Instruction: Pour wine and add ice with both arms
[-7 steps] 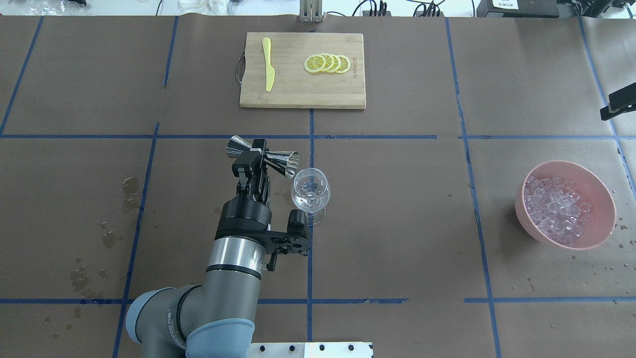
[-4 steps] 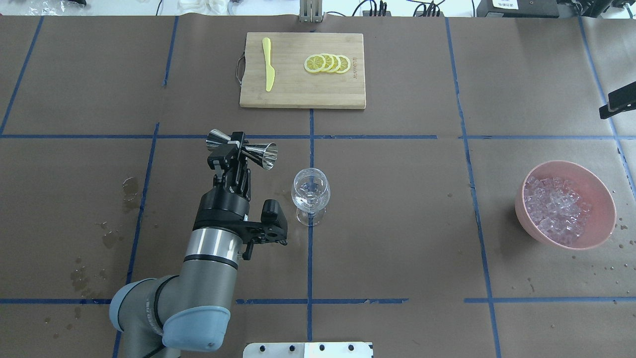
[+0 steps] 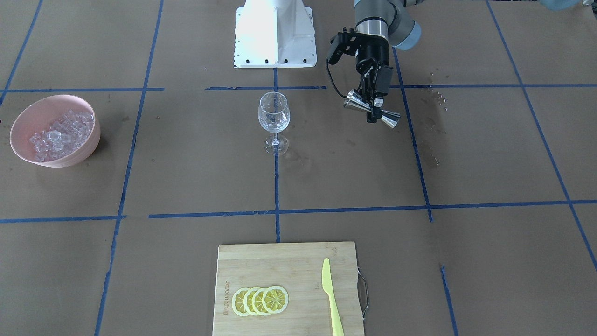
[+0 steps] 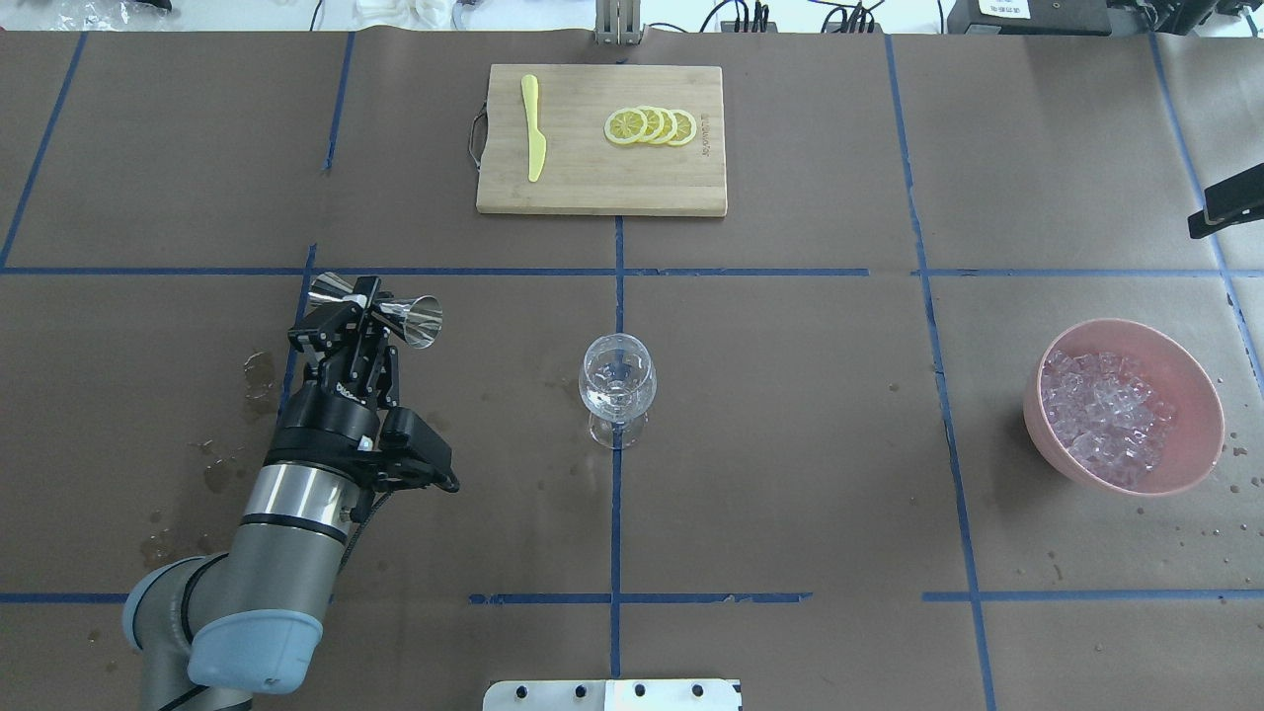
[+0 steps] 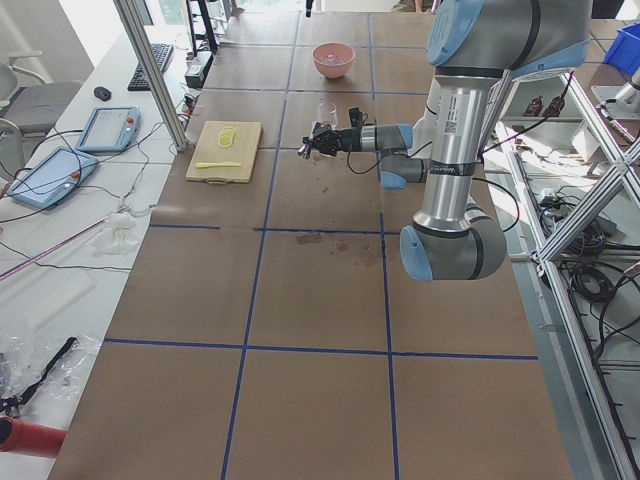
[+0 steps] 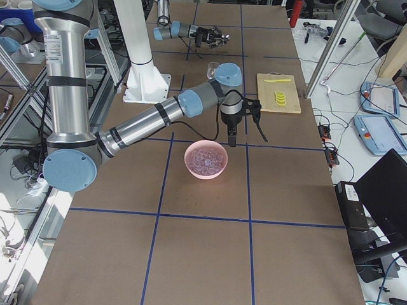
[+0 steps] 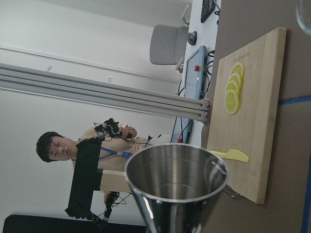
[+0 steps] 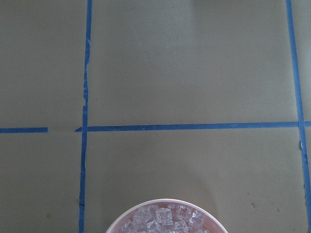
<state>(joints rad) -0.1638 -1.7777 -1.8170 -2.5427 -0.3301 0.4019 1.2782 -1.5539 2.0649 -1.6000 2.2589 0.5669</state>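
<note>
Spillage is the chief worry. Left gripper (image 4: 367, 302) is clamped on the narrow waist of a steel jigger (image 4: 420, 320), which lies on its side in the air, one cup out past each side of the fingers. In the left wrist view the cup facing the camera looks bare inside, so I judge the wine is already in the wine glass (image 4: 617, 380), though it is too faint to make out there. The glass stands well apart from this gripper, out beyond the jigger cup that points its way. Damp blotches (image 4: 259, 378) mark the paper (image 4: 790, 444) by the gripper's other flank. Held sideways, the jigger can shed drops. Gripped on smooth tapering metal, it may swivel or slip, and set down unrighted it would roll.

Right gripper (image 6: 247, 138) hangs with the pink bowl (image 4: 1193, 395) of ice (image 4: 1106, 405) below it and off-centre: the right wrist view catches only the bowl's rim at its lower edge. Whether its jaws are apart I cannot tell. A straight descent from there could strike the rim and tip the bowl. The cubes look wet and glassy, so a pinch may squirt one loose. The stemmed glass looks thin and top-heavy: a cube dropped from height, or a finger brushing it, could crack or topple it and lose the wine
</note>
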